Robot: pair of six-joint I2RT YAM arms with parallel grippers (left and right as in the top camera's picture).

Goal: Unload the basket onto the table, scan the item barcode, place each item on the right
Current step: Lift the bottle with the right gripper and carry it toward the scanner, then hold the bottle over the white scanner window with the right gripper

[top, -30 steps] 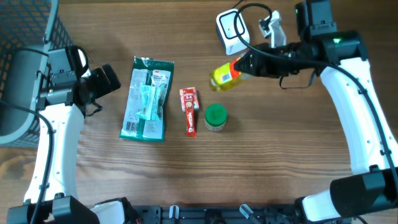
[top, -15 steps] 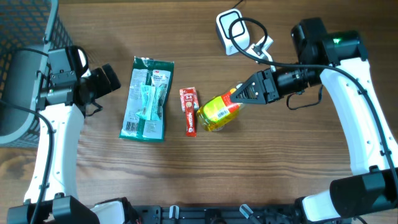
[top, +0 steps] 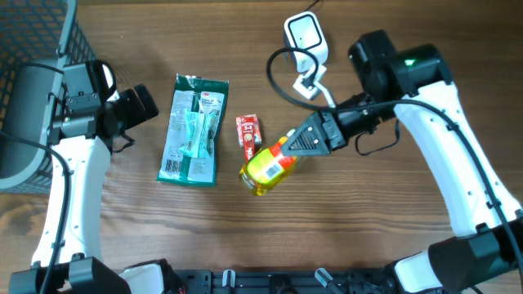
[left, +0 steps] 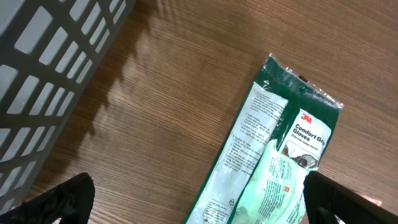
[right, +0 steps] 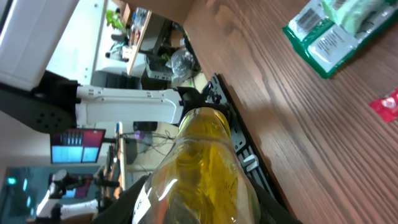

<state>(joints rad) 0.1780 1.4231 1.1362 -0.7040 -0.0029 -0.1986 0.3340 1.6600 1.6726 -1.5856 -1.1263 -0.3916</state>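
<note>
White links (top: pixel 72 204), black joints (top: pixel 384 65), perhaps green LED (top: pixel 411 61)

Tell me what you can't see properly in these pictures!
Yellow plastic bottle: its barcode cannot be read; the label is too small overhead, and blurred and too close in the right wrist view.
Red sachet: lower end hidden behind the bottle, overhead.
Green glove packet: bottom cut off by the left wrist view's edge.

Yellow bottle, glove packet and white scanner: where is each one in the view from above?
yellow bottle (top: pixel 263 168): overhead view, on its labelled body, below the cap end.
glove packet (top: pixel 192 131): overhead view, middle of the green packet.
white scanner (top: pixel 306 34): overhead view, on its top face.
</note>
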